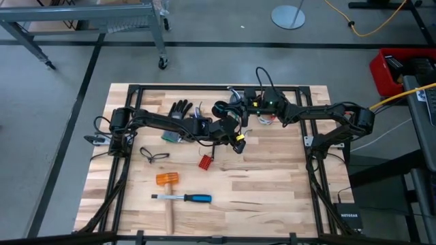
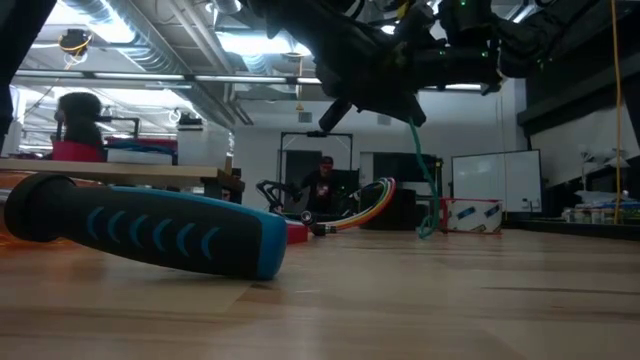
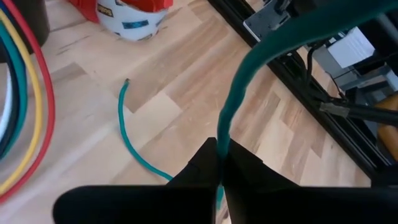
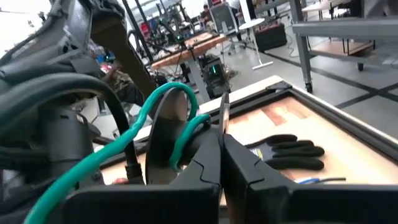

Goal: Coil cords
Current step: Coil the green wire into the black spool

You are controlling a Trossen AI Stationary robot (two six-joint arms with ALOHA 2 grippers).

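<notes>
1. My left gripper (image 1: 238, 141) reaches to mid-table from the left; my right gripper (image 1: 251, 102) sits near the far edge, close by.
2. Cords (image 1: 225, 109) bunched between the two arms.
3. Black glove (image 1: 180, 107) beside my left arm.
4. Thin black cord (image 1: 154, 155) looped on the wood.
5. Small red piece (image 1: 205, 162) near centre.
6. Orange-headed mallet (image 1: 167, 187) and blue-handled chisel (image 1: 184, 198) toward the near edge.

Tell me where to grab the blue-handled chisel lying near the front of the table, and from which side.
Take the chisel by its blue handle, coming straight down from above with the fingers spanning its width. It lies with its blade across the mallet's handle, its long axis running left to right, so the handle's two long sides are exposed. The handle is thicker than the thin metal blade, and the mallet crosses close by the blade end.
</notes>
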